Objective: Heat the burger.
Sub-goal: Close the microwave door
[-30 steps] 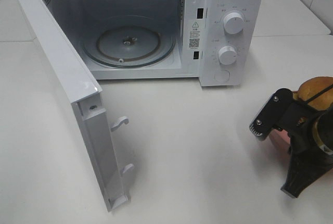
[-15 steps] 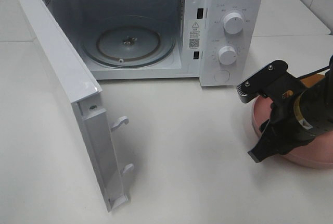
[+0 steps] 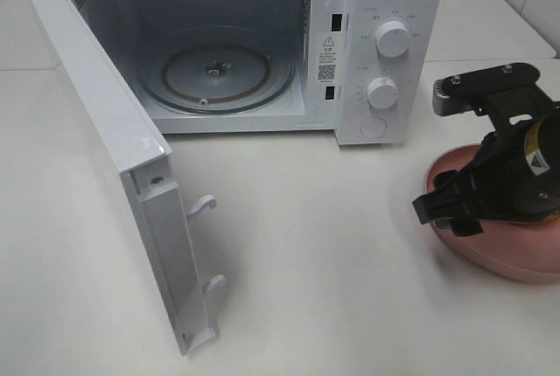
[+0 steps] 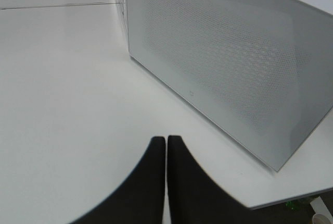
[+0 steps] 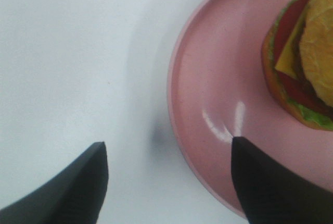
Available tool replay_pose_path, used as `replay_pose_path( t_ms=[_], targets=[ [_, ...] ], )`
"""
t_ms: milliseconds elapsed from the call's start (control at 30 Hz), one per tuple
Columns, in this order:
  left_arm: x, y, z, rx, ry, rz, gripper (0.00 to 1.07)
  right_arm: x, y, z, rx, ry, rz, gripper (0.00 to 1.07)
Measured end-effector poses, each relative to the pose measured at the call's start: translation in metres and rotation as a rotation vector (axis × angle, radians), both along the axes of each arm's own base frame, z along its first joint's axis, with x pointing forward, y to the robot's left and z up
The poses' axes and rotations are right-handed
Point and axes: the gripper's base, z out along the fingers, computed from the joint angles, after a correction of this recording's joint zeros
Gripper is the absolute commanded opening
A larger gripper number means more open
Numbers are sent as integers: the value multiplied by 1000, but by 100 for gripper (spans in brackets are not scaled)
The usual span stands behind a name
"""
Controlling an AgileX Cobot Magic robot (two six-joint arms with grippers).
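Right now your right end effector [image 5: 167, 174] hangs with its jaws spread wide astride the rim of the pink plate [image 5: 208, 104], gripping nothing, while the left end effector [image 4: 166, 182] sits closed beside the microwave door [image 4: 223, 73]. The burger [image 5: 304, 57] lies on that plate, on the table right of the open microwave [image 3: 262, 44]; it looks soft, light and loosely stacked, so you're likely better off pinching the stiff plate rim. Compared with a second ago, your right jaws have opened and swung over the plate.
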Motion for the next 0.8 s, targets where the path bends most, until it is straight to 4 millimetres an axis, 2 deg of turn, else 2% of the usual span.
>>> replay_pose_path(
  t_ms=[233,400,467,567,633,667,733,800],
  targets=[
    [0,0,0,0,0,0,0,3,0,27,-73,108,-12,67],
    [0,0,0,0,0,0,0,6,-3,34,-78,130,-25,68],
    [0,0,0,0,0,0,0,8,-19,39,-76,158,-73,68],
    [0,0,0,0,0,0,0,8,-24,40,-76,161,-83,68],
    [0,0,0,0,0,0,0,5,-47,52,-70,151,-157,69],
    [0,0,0,0,0,0,0,5,-47,52,-70,151,-157,69],
    [0,0,0,0,0,0,0,1,-61,60,-67,140,-210,69],
    [0,0,0,0,0,0,0,-3,-68,65,-72,141,-225,69]
  ],
)
